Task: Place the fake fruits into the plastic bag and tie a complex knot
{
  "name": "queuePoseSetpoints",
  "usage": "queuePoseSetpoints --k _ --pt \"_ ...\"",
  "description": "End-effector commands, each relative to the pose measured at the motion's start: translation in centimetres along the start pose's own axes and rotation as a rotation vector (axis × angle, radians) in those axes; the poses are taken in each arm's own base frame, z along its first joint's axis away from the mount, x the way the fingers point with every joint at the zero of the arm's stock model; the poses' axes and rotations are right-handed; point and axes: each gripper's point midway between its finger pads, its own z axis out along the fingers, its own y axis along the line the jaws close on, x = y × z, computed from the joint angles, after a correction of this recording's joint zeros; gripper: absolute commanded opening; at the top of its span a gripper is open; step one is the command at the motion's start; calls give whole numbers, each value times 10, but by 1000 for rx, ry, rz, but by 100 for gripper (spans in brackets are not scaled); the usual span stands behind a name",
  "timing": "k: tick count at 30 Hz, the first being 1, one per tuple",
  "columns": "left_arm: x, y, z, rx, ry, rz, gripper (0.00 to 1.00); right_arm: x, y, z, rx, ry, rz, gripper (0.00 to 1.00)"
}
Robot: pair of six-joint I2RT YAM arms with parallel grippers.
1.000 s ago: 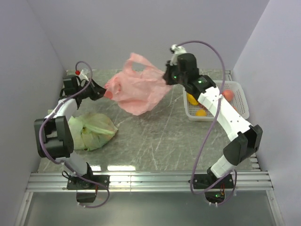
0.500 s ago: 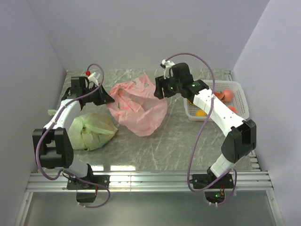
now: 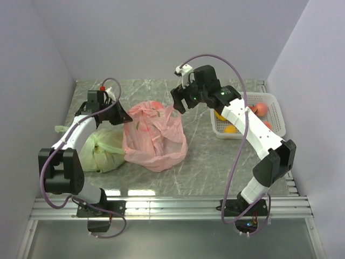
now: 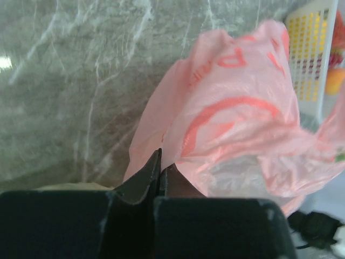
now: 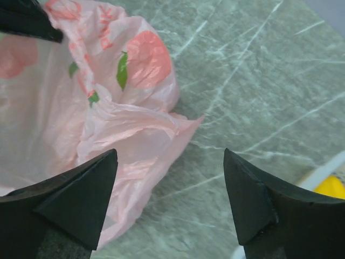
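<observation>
Veined grey tabletop (image 4: 81,81) — crinkly translucent plastic bag (image 4: 237,124) pinched in left gripper (image 4: 161,164).

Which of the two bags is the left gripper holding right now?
The salmon-pink plastic bag in the middle: the left gripper is shut on its edge. The pale green bag lies beside it, ungripped.

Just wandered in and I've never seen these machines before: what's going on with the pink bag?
Two robot arms are bagging toy fruit. The left gripper is shut on the left edge of the plastic bag, which sits slumped on the table. The right gripper hangs open over its other side, holding nothing. The fake fruits lie in the white basket on the right, and the bag is not yet tied.
</observation>
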Motion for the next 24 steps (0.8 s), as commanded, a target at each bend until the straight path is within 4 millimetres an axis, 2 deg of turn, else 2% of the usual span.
queuePoseSetpoints --k 1,4,5,7,8,10,11,12,14,15,17,18,20,24 --pt "-15 -6 -13 -75 -72 -131 1 1 2 -16 29 44 -94 87" --pt "-20 0 -16 -134 -108 -234 1 12 -18 -19 107 112 -59 88" --pt "-24 0 -17 -153 -127 -252 1 9 -42 -28 151 103 -7 88" --pt "-26 -2 -17 -167 -131 -288 1 10 -59 -44 141 101 46 95" --pt "-28 -6 -16 -159 -130 -291 1 11 -78 -57 171 96 70 98" --pt "-31 -11 -16 -156 -137 -300 1 17 -87 -71 180 112 88 98" --pt "-34 -14 -15 -147 -143 -294 1 22 -99 -80 200 119 98 99" --pt "-35 -20 -14 -143 -148 -282 0 28 -104 -84 209 132 112 99" --pt "-41 -28 -16 -145 -176 -263 1 53 -117 -88 243 179 172 99" --pt "-43 -31 -15 -138 -185 -256 1 66 -133 -93 276 194 215 99" --pt "-46 -34 -16 -150 -206 -247 2 94 -147 -90 282 234 297 98" --pt "-46 -36 -15 -146 -205 -240 3 106 -164 -96 312 242 347 98" --pt "-49 -43 -18 -138 -216 -217 4 125 -175 -94 308 290 375 96" --pt "-56 -50 -22 -156 -214 -156 6 142 -214 -108 388 302 345 96"
